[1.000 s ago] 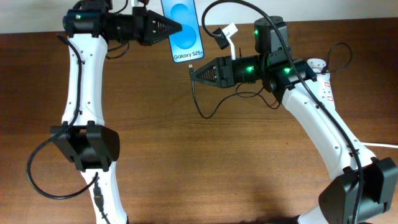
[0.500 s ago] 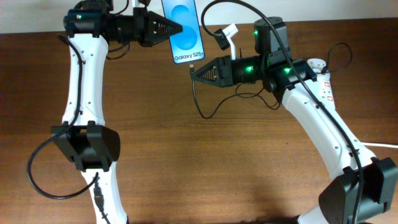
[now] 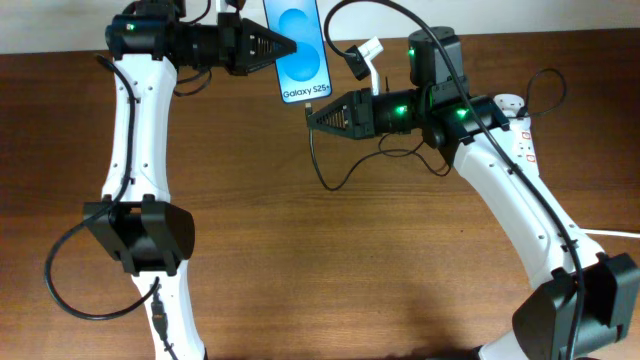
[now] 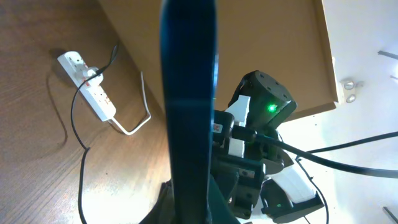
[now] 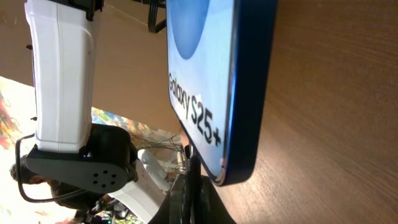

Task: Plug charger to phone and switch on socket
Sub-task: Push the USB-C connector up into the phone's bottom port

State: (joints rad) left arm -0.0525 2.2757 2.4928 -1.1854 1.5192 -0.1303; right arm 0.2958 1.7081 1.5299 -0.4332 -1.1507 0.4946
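My left gripper is shut on the phone, which shows a bright blue screen with dark "Galaxy S25+" text, at the far middle of the table. In the left wrist view the phone is edge-on between the fingers. My right gripper is shut on the black charger cable's plug tip, held just below the phone's bottom edge. In the right wrist view the plug tip sits right at the phone's bottom edge. The white socket with red switches lies at the far right, partly behind the right arm.
The black cable loops over the table below the right gripper. A white camera bracket on the right gripper is near the phone. The socket's thick white cord runs off the right edge. The socket also shows in the left wrist view.
The phone and left gripper have shifted slightly to the right. The right gripper with the plug tip has stayed in place under the phone.
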